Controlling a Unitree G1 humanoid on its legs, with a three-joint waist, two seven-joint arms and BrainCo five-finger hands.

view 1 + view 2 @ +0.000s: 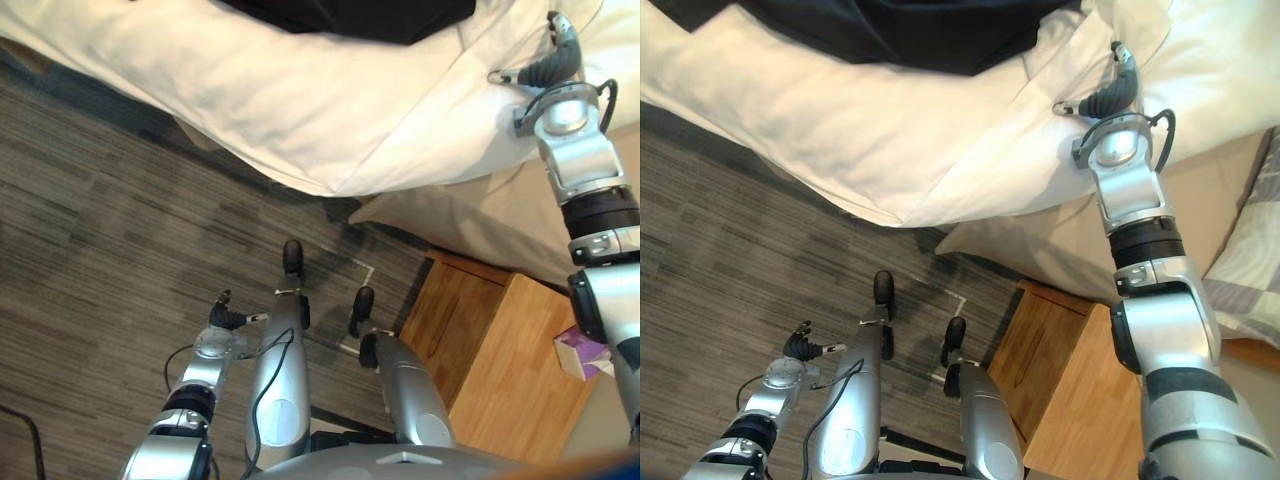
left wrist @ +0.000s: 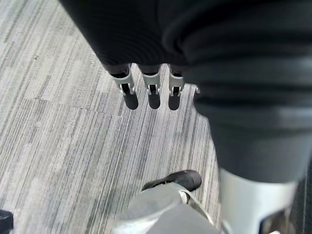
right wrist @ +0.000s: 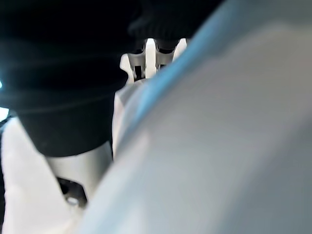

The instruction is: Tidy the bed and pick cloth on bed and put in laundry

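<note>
Though the dark cloth [image 1: 910,35] is shown by the eye views lying on the white duvet [image 1: 300,110], back from the bed's [image 1: 1060,235] edge, the fingers are shown nearer by the wrist views. The left hand [image 2: 152,88] is held loosely open over the carpet [image 2: 58,122], while the right hand [image 1: 548,62] is laid on the duvet near the bed's corner, and its grip cannot be made out.

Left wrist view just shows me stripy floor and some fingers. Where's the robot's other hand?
Observer: The right hand is up on the white duvet.
Operator: Is there any cloth there to pick up?
Observer: Yes, a dark cloth lies on the duvet, to that hand's left.
</note>
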